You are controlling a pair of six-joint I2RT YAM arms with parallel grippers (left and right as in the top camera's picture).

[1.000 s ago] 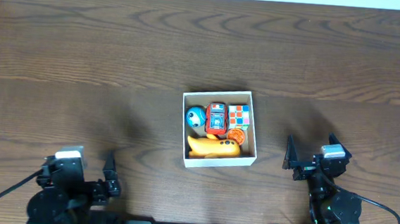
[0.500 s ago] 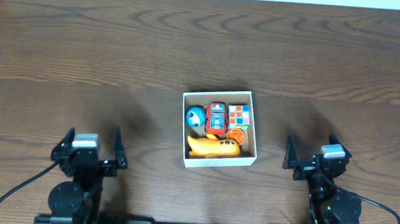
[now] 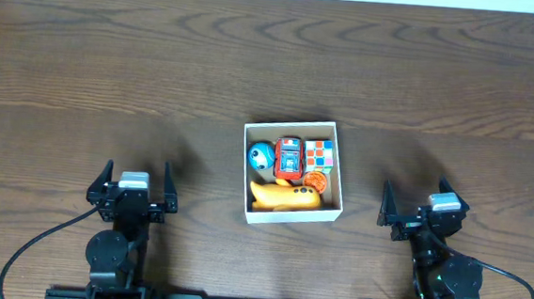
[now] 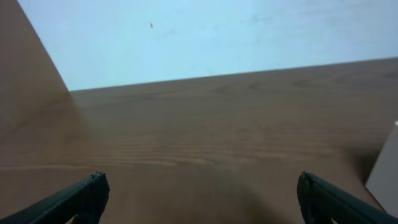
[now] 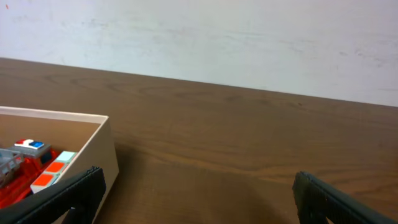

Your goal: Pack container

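My left claw (image 3: 137, 174) has swung in nearer the container (image 3: 291, 214), which sits on the tabletop (image 3: 160, 67) between both arms. Left claw and right claw (image 3: 414, 194) gape wide, holding nothing. Toy car (image 3: 289, 158), blue ball (image 3: 262, 155), puzzle cube (image 3: 319, 153) and yellow toy (image 3: 284, 197) are inside, so packing looks done, I'd say.

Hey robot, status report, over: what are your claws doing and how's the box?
Left claw open, empty. Right claw open, empty. Box mid-table, holds red car, blue ball, yellow toy. Nothing between claws and box.
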